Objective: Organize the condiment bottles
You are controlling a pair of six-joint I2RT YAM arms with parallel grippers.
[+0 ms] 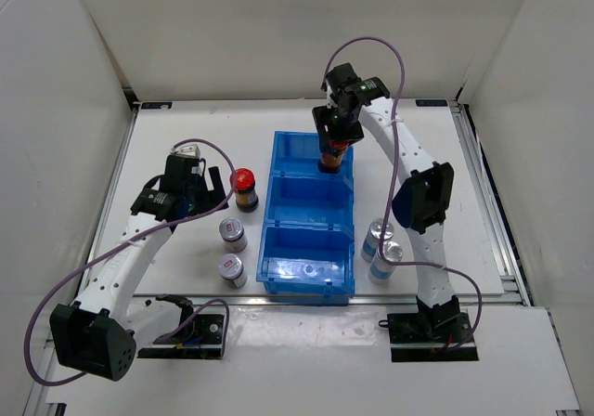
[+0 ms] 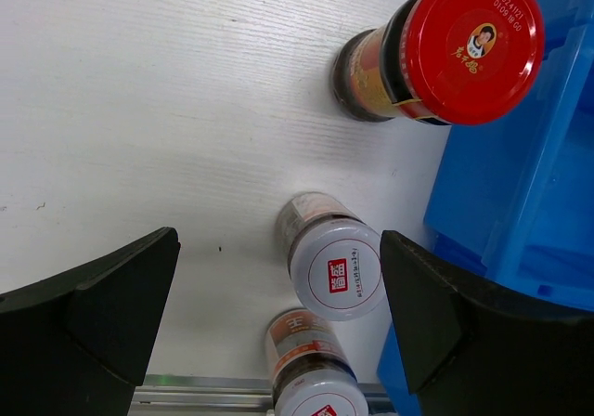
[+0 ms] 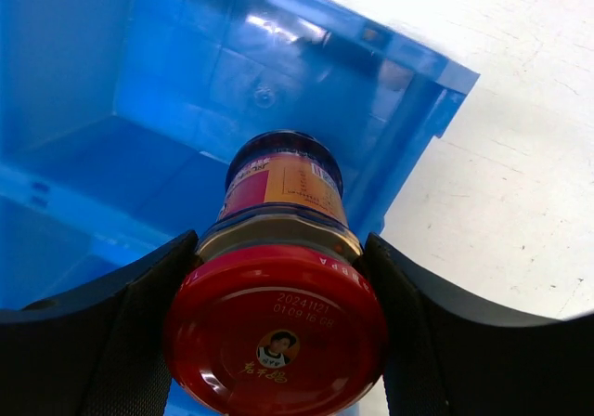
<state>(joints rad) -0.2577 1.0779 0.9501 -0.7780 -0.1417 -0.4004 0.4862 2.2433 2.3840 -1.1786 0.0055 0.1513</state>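
- The right jaws are clenched on the cap of a red-capped bottle (image 3: 278,277), one finger pressed to each side of the lid.
- The bottle hangs upright, label down, inside the far compartment of the blue bin (image 1: 309,295). Whether its base touches the floor there, the views don't settle.
- It's a tight spot: the bottle sits near the compartment's right wall, close to the corner, with more blue floor open to its left.
- The right arm (image 1: 408,193) rises from its base, arcs over the bench's right side and bends back down over the bin from the far end.
- By that arm's lower links stand one pale blue-white bottle (image 1: 376,240) and a second pale bottle (image 1: 387,260), close together just right of the bin.
- Over to the left jaws: released, fingers (image 2: 102,295) spread wide, holding nothing.
- They hover over the bench (image 1: 186,128), with a short silver-capped bottle (image 2: 336,267) showing between them and its twin (image 2: 311,379) nearer the front edge.
- The second red-capped bottle (image 2: 445,49) stands upright just beside the bin's left wall, apart from the fingers.
- The left arm (image 1: 139,249) slants up from its base toward the bin.
- Bare bench runs on to the far edge and the left wall (image 1: 56,110).
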